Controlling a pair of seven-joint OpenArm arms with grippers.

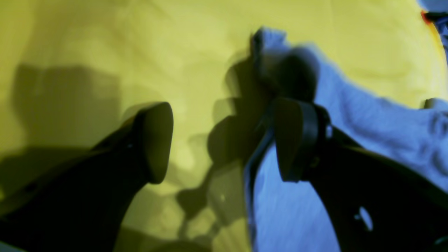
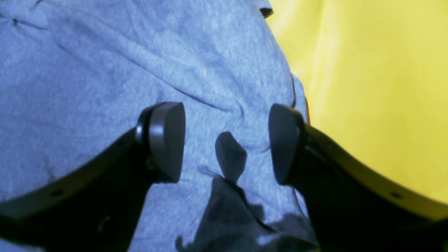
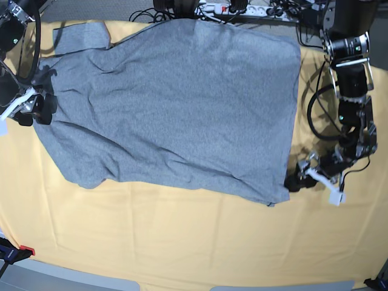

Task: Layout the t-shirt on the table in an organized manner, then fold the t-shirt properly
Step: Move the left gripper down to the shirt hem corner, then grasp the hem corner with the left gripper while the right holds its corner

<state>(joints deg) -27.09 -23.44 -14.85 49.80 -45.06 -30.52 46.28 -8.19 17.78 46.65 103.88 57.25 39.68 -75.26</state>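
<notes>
T-shirt [image 3: 176, 103] is lying spread across the far half of the table [image 3: 182, 242], plain grey side up, still skewed with ripples along the near hem. I'm judging we're in the layout phase, not folding yet. To do it well: each side should be pinching only an edge, both fabric layers together, then pulling outward and apart at the same pace so the body is going taut and square to the table edge; lifting low to avoid dragging the table cloth into creases. Left gripper [image 1: 224, 140] is sitting at the shirt's corner on the base view's right, jaws standing wide apart and gripping nothing; one finger [image 1: 295, 138] is hanging over the grey edge, the other over bare yellow, so the hem is running between them. Right gripper [image 2: 226, 141] is on the opposite side near the sleeve, jaws also spread and empty, hovering over fabric close to its edge, yellow cloth just beside the outer finger. Left wrist view is blurry, so I can't tell whether the left one is touching cloth; the right one isn't.
</notes>
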